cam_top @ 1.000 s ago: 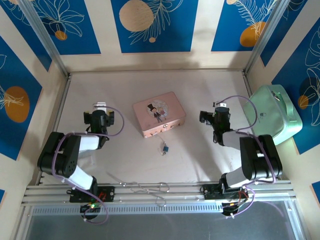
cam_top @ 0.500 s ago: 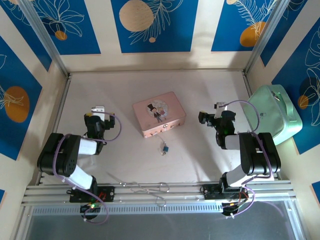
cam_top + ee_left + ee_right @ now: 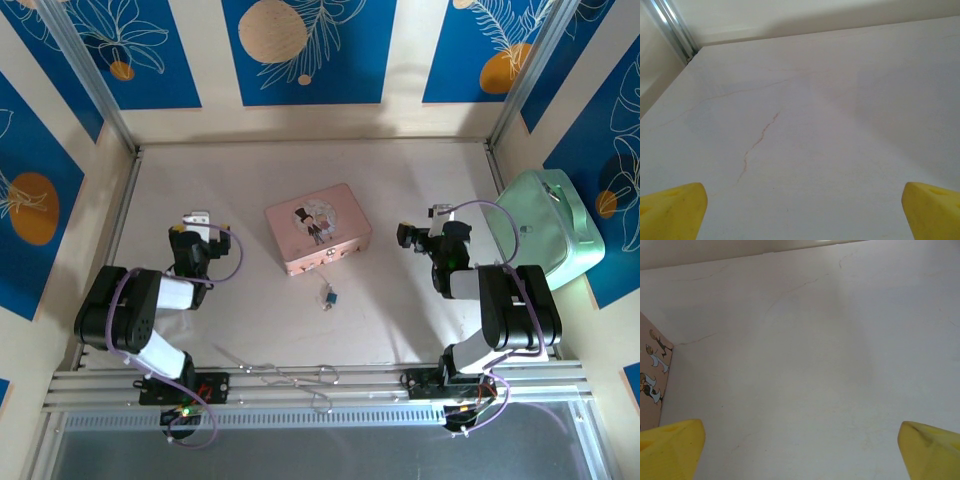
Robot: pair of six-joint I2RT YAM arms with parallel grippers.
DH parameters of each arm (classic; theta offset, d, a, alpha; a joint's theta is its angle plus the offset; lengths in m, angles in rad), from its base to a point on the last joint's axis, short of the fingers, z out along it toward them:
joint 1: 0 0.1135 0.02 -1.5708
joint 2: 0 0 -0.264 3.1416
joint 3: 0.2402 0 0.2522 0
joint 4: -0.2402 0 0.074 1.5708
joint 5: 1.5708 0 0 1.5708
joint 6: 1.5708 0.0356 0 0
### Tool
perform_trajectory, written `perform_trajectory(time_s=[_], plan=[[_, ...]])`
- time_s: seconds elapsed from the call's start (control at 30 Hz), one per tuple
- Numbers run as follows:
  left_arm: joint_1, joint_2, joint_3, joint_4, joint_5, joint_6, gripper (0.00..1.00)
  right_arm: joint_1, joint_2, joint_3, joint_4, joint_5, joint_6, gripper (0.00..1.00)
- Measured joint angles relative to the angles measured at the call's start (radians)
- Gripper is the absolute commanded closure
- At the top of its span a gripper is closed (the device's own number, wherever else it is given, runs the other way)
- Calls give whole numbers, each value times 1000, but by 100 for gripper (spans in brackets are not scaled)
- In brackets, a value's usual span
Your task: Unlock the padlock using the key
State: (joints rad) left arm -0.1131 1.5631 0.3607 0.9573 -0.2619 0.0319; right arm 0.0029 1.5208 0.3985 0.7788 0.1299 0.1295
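While both arms sit folded low on the pale table (image 3: 300, 170), the tiny blue-teal padlock (image 3: 331, 296) lies just in front of the pink box (image 3: 318, 228), between the arms and well apart from each. The box lid shows a cartoon figure in a top hat; any lettering is too small to read. The left gripper (image 3: 800, 210) and right gripper (image 3: 800, 450) hold their yellow fingertips (image 3: 675, 210) spread wide over bare table, gripping nothing.
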Motion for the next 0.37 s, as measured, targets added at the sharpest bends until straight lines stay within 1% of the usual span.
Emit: perform_trajectory(time_s=[0.37], plan=[[0, 0, 0, 0, 0, 0, 1, -1, 0, 5, 0, -7, 0, 1]])
